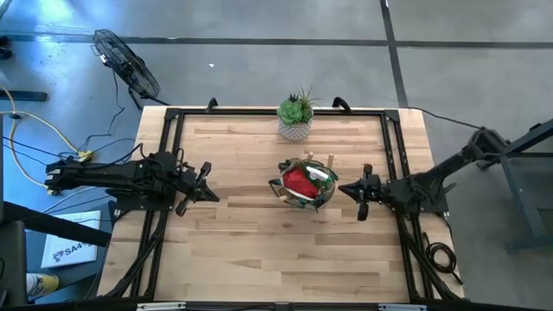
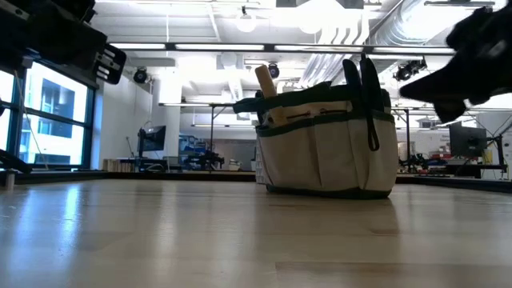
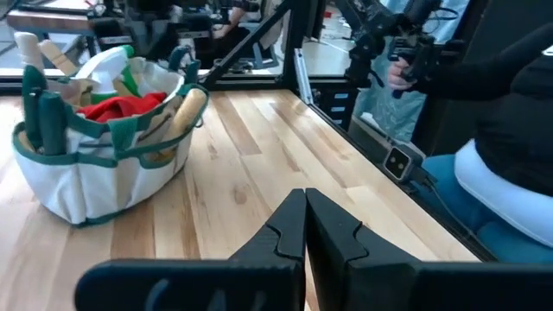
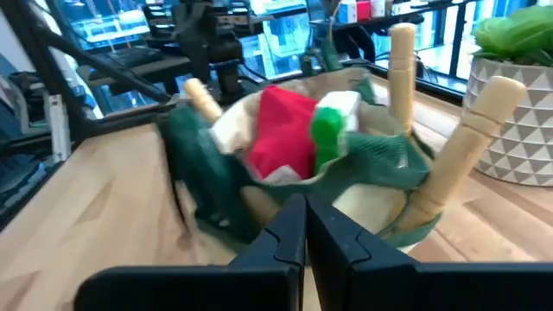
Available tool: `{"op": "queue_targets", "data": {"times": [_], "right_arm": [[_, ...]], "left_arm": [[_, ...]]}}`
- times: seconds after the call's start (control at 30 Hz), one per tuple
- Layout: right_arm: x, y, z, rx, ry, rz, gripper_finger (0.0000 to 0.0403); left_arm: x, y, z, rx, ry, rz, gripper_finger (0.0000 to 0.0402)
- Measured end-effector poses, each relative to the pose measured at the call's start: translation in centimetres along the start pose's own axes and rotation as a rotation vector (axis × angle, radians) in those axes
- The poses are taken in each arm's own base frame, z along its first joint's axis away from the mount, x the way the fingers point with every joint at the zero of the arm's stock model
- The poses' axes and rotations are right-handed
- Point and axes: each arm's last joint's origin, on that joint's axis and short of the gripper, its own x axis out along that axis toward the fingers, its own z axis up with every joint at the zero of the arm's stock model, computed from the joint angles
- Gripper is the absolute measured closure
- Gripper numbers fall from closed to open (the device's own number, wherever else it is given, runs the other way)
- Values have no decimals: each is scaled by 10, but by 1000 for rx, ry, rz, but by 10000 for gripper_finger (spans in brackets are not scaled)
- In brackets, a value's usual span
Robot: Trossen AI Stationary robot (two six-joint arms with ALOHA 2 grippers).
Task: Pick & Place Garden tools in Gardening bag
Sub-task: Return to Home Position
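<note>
On my light wooden desk (image 1: 259,250), the left gripper (image 3: 304,195) hangs over the left side and the right gripper (image 4: 305,202) over the right, both claws pinched fully together on nothing. Between them, nearer the right one, the gardening bag (image 2: 328,156) stands upright holding red gloves (image 1: 300,181), a green spray bottle (image 4: 327,130) and wooden-handled tools (image 4: 400,60). A potted plant (image 1: 295,117) sits at the far edge.

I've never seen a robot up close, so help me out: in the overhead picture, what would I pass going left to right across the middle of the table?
left end effector → gardening bag → right end effector
</note>
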Motion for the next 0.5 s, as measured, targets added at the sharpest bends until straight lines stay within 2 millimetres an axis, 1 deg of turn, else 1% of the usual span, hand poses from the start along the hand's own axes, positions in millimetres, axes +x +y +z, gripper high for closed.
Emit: {"op": "queue_targets", "data": {"times": [0.13, 0.2, 0.27, 0.5], "right_arm": [[10, -14, 5, 4, 10, -2, 398], [12, -20, 8, 23, -1, 19, 398], [11, -22, 13, 38, -23, 45, 398], [-1, -30, 16, 4, -44, 1, 398]], "left_arm": [[0, -1, 0, -6, 2, -42, 402], [0, -1, 0, -23, 3, -47, 402], [0, -1, 0, -42, 7, -46, 402], [0, -1, 0, -57, 7, -41, 401]]}}
